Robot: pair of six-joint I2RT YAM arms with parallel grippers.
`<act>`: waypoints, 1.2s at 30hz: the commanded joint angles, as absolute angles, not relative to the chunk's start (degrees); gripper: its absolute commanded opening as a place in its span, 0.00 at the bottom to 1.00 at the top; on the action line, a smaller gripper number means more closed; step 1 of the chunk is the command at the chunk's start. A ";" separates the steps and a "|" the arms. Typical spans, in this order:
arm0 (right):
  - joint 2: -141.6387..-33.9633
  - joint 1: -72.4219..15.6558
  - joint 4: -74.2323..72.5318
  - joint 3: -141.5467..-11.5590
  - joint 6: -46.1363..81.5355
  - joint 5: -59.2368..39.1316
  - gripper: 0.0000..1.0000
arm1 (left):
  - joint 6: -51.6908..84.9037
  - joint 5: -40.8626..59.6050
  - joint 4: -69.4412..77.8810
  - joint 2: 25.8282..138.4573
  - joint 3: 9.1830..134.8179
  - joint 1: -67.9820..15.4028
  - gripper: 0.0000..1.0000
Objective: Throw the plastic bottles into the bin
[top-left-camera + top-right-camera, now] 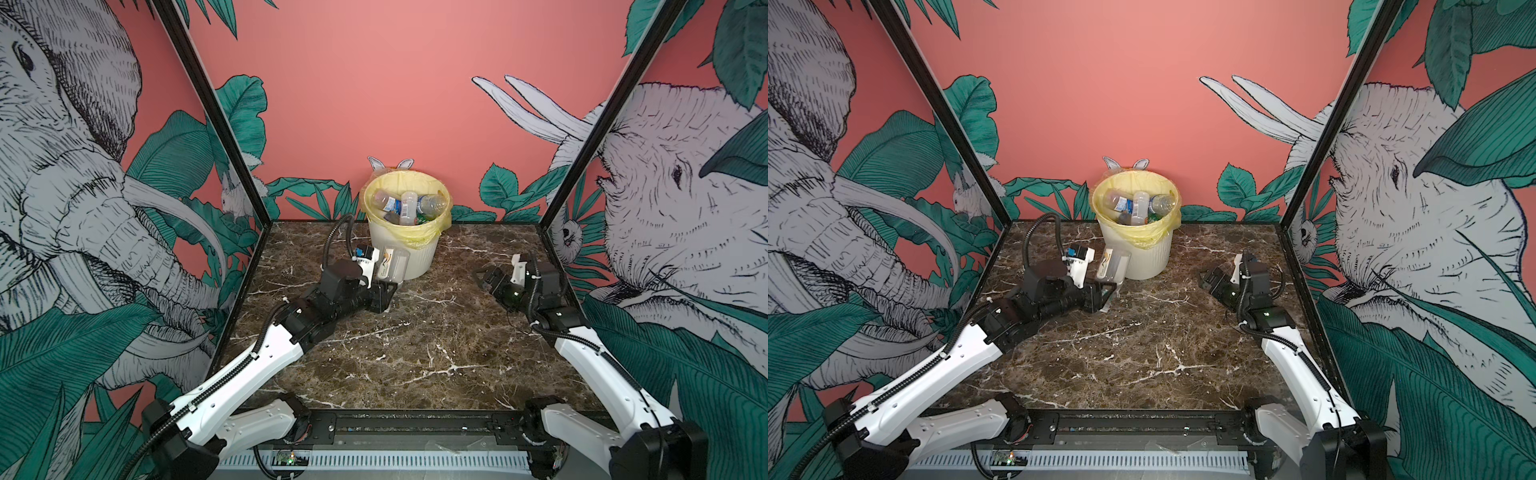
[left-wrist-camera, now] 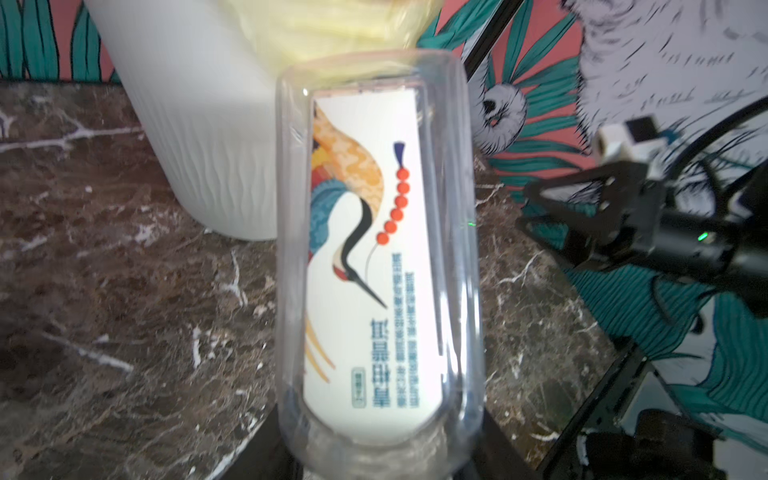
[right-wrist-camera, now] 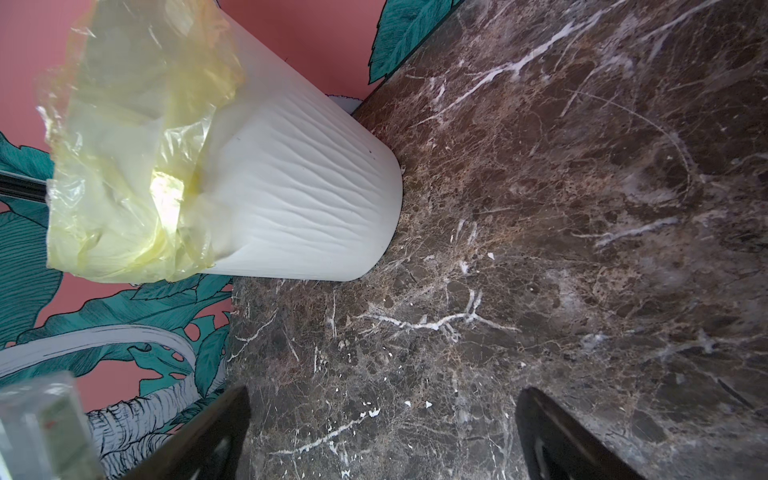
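Observation:
My left gripper (image 1: 383,291) (image 2: 380,463) is shut on the lower end of a clear plastic bottle (image 1: 392,264) (image 1: 1113,266) (image 2: 374,249) with a white label showing a crane. The bottle stands up from the jaws, close in front of the bin's left side, below its rim. The bin (image 1: 415,259) (image 1: 1152,259) (image 2: 187,124) (image 3: 299,187), cream and ribbed with a yellow bag over its rim, stands at the back middle. Several plastic bottles (image 1: 409,205) (image 1: 1140,205) lie inside it. My right gripper (image 1: 484,282) (image 1: 1206,278) (image 3: 382,436) hangs open and empty to the bin's right.
The brown marble table (image 1: 415,353) is closed in by painted walls and black corner posts (image 1: 216,124) (image 1: 602,124). A black rail (image 1: 415,428) runs along the front edge between the two arm bases.

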State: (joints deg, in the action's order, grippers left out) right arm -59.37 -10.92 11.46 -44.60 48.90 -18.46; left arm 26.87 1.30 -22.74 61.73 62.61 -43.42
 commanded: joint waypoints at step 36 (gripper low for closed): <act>-58.25 -10.55 16.08 -50.16 41.83 -13.20 0.99 | 23.40 9.45 -44.38 85.10 104.74 -18.02 1.00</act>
